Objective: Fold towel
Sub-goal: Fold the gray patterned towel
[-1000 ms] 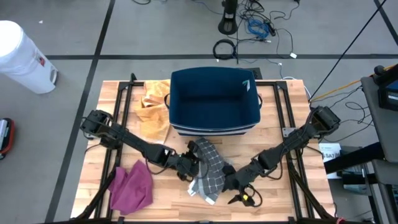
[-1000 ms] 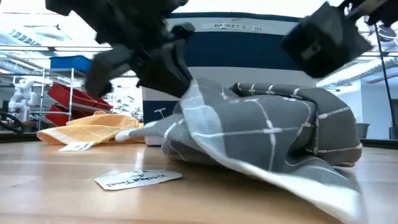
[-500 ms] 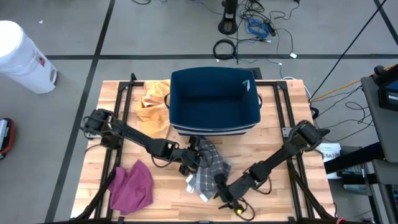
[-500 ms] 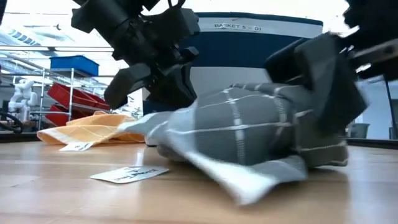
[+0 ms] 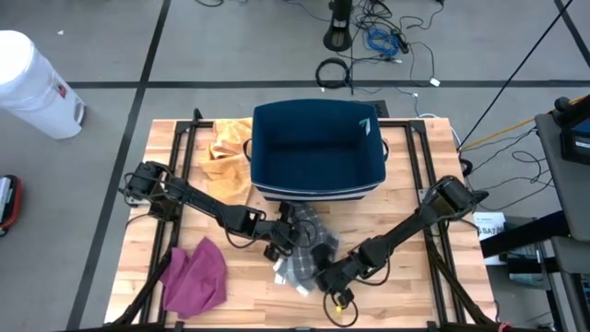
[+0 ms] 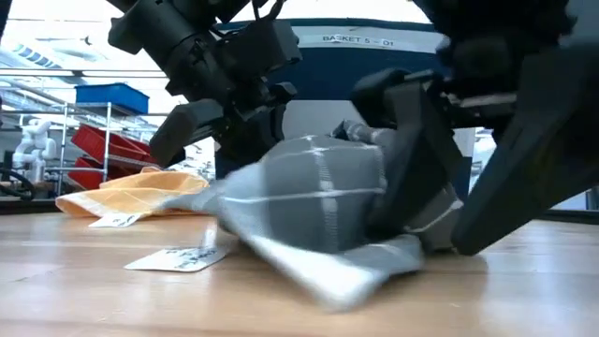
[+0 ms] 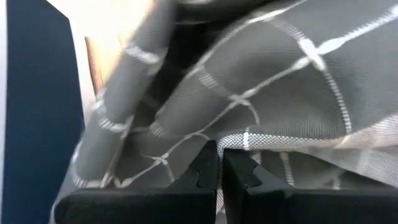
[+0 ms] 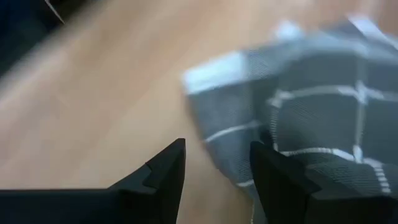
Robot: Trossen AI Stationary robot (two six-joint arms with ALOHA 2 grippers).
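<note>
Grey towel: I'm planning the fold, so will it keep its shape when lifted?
Probably not. The grey towel lies bunched in loose creases, so it looks floppy. Its edge droops from the left gripper, suggesting light cloth that will likely sag.

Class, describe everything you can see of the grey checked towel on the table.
The grey towel is woven cloth with thin white check lines, bunched in a loose heap on the wooden table just in front of the blue basket. The left gripper is shut on a fold; the right gripper is open at its near edge.
</note>
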